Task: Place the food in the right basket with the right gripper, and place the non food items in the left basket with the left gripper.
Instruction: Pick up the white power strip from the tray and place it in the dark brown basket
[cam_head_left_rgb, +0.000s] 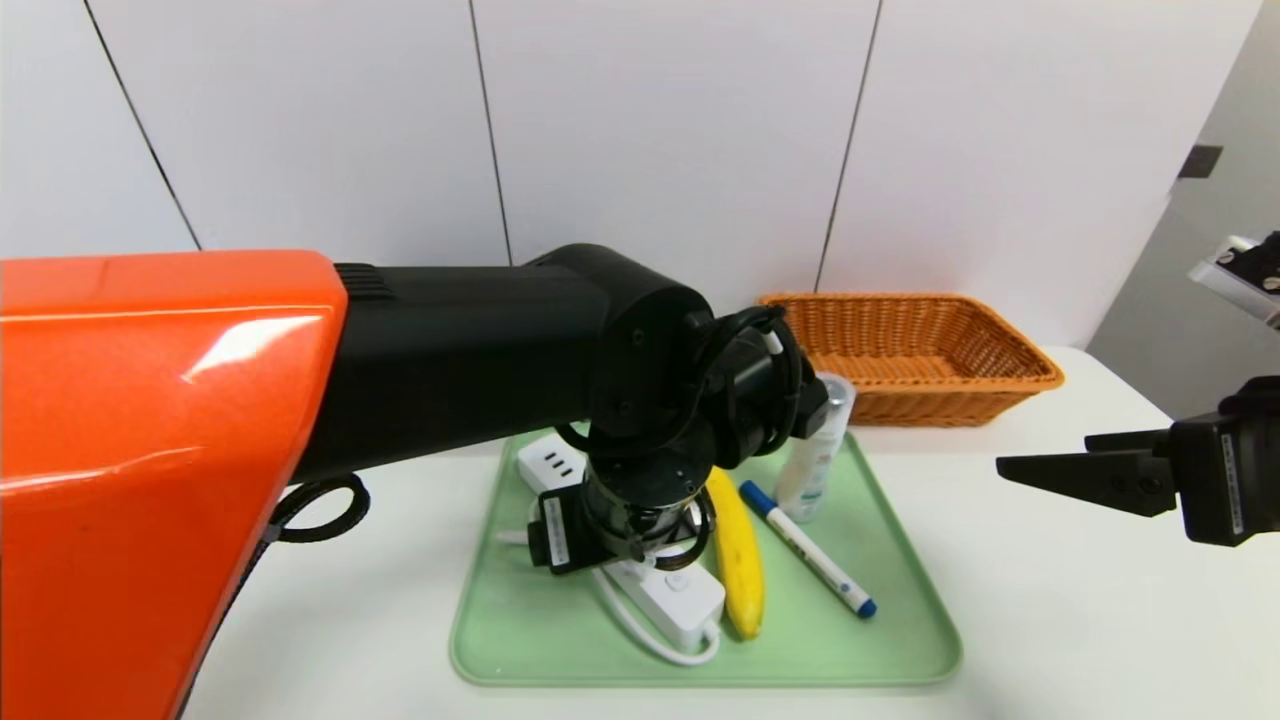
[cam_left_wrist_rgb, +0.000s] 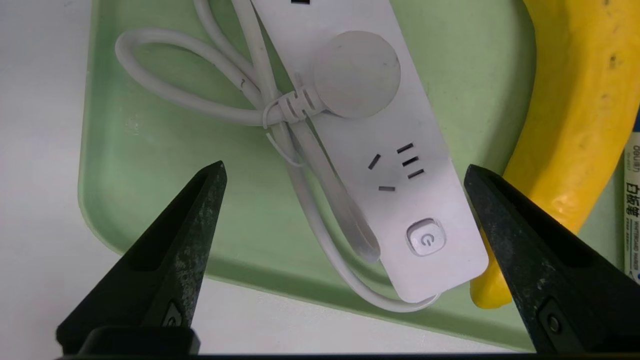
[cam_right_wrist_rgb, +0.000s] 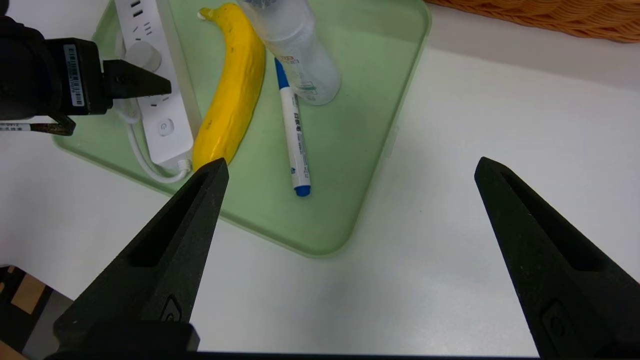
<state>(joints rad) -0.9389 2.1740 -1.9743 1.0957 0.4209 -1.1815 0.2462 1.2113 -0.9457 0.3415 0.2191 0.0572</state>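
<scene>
A yellow banana (cam_head_left_rgb: 738, 560) lies on a green tray (cam_head_left_rgb: 900, 620) between a white power strip (cam_head_left_rgb: 680, 600) with its looped cord and a white pen with a blue cap (cam_head_left_rgb: 810, 550). A small white bottle (cam_head_left_rgb: 815, 460) stands behind them. My left gripper (cam_left_wrist_rgb: 345, 167) hangs open just above the strip's switch end (cam_left_wrist_rgb: 425, 240), one finger on the cord side, the other by the banana (cam_left_wrist_rgb: 575, 125). My right gripper (cam_head_left_rgb: 1045, 452) hovers open and empty over bare table right of the tray. The orange right basket (cam_head_left_rgb: 910, 350) stands at the back right. The left basket is hidden.
My left arm's orange and black links (cam_head_left_rgb: 300, 400) fill the left half of the head view and cover the table behind them. The white table (cam_head_left_rgb: 1050, 600) runs right of the tray up to the basket. A white wall stands close behind.
</scene>
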